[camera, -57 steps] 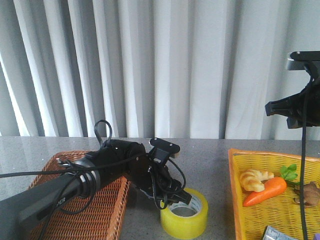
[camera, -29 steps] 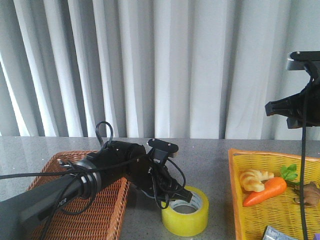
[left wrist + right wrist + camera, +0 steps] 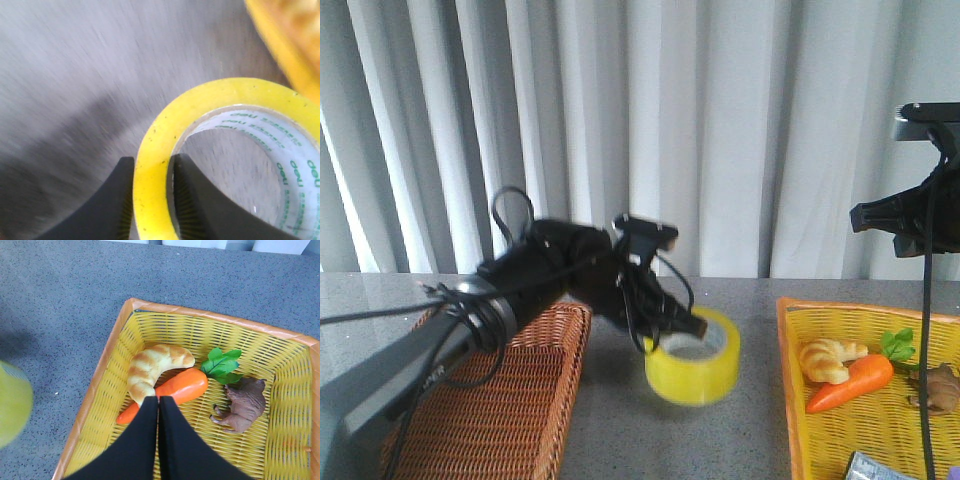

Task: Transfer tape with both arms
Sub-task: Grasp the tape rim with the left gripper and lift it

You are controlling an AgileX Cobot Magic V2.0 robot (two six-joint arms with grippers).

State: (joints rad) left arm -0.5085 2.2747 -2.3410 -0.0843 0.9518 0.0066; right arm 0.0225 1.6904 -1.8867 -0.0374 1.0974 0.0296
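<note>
The yellow tape roll (image 3: pixel 695 360) with a white printed core hangs in the air above the grey table, right of the brown basket. My left gripper (image 3: pixel 685 325) is shut on its wall, one finger inside the ring and one outside; the left wrist view shows the yellow wall (image 3: pixel 152 190) pinched between the two black fingers. My right gripper (image 3: pixel 158 399) is shut and empty, held high above the yellow basket; in the front view only its black body (image 3: pixel 910 215) shows at the right edge. A blurred edge of the tape (image 3: pixel 12 405) shows in the right wrist view.
A brown wicker basket (image 3: pixel 500 400) stands at the left under my left arm. A yellow basket (image 3: pixel 795 400) at the right holds a croissant (image 3: pixel 830 358), a carrot (image 3: pixel 855 380) and a brown toy animal (image 3: pixel 245 402). White curtains hang behind the table.
My left gripper has lifted the tape off the table and carried it up and slightly right. The left arm has risen with it. The right arm has not moved.
</note>
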